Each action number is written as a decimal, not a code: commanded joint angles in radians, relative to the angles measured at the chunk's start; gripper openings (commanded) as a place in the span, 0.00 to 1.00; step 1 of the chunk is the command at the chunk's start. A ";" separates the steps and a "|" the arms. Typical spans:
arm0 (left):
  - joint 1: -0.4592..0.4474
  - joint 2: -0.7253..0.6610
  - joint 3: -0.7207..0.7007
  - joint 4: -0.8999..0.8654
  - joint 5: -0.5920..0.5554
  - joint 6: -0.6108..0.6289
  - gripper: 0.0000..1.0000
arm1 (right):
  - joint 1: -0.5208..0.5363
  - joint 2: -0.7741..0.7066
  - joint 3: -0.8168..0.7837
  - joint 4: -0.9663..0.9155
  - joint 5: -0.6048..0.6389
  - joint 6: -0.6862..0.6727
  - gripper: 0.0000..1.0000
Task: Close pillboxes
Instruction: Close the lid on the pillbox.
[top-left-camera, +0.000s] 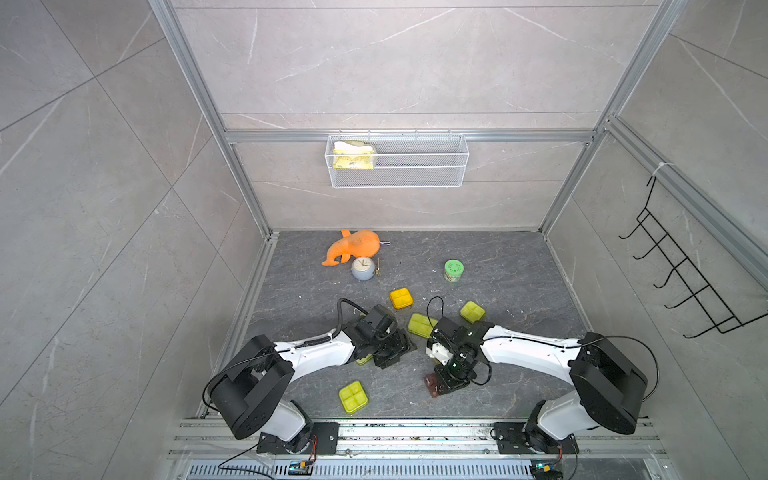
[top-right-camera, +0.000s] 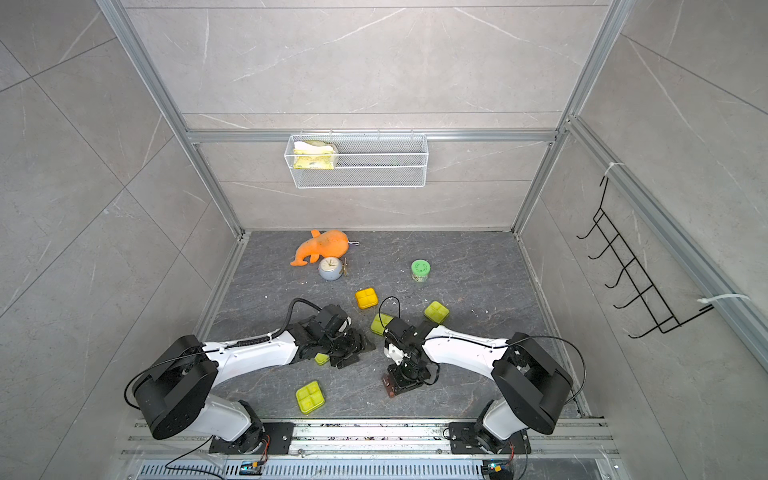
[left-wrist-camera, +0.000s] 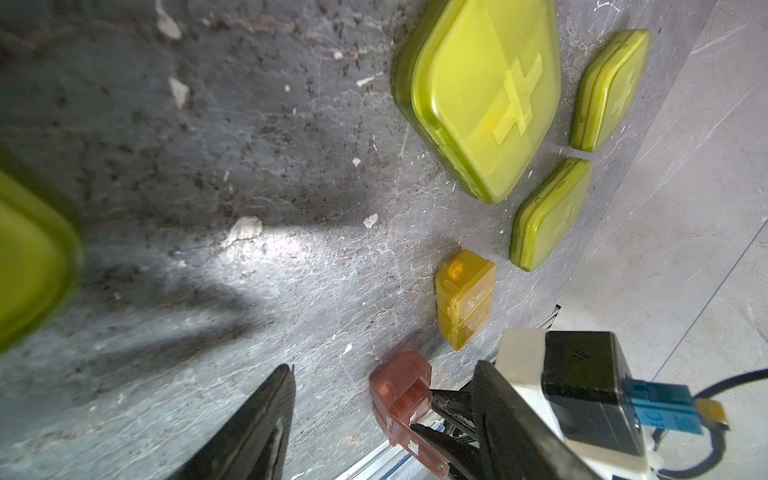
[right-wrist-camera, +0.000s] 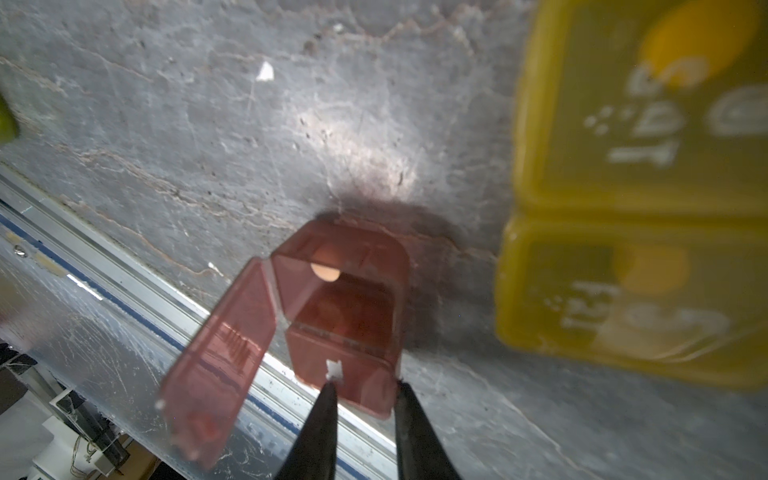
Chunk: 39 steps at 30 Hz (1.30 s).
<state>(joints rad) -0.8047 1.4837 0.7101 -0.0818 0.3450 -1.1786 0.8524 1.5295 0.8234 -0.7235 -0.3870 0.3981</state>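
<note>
Closing the red box (right-wrist-camera: 345, 316) at 6 o'clock on the table (top-left-camera: 478, 399) is in hand: the right gripper (right-wrist-camera: 365, 384) straddles its end, grip unclear, the left gripper (left-wrist-camera: 384, 365) hangs released, and next the raised lid (right-wrist-camera: 220, 345) likely needs pressing down.

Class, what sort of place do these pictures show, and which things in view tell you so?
Probably a mock bathroom built as a robot test cell: tiled walls in an aluminium frame, a hanging wire basket, two rail-mounted arms.
</note>
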 joint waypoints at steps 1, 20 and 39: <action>-0.004 0.011 0.027 -0.010 0.018 0.003 0.69 | -0.004 0.018 -0.015 0.009 0.006 -0.015 0.26; -0.004 0.027 0.035 -0.013 0.026 0.010 0.69 | -0.007 0.035 -0.024 0.025 0.004 -0.012 0.22; -0.003 0.023 0.040 -0.015 0.026 0.014 0.69 | -0.008 0.006 0.003 0.000 0.017 -0.005 0.31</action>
<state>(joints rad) -0.8047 1.5116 0.7219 -0.0849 0.3496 -1.1782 0.8433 1.5318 0.8207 -0.7124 -0.3901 0.3954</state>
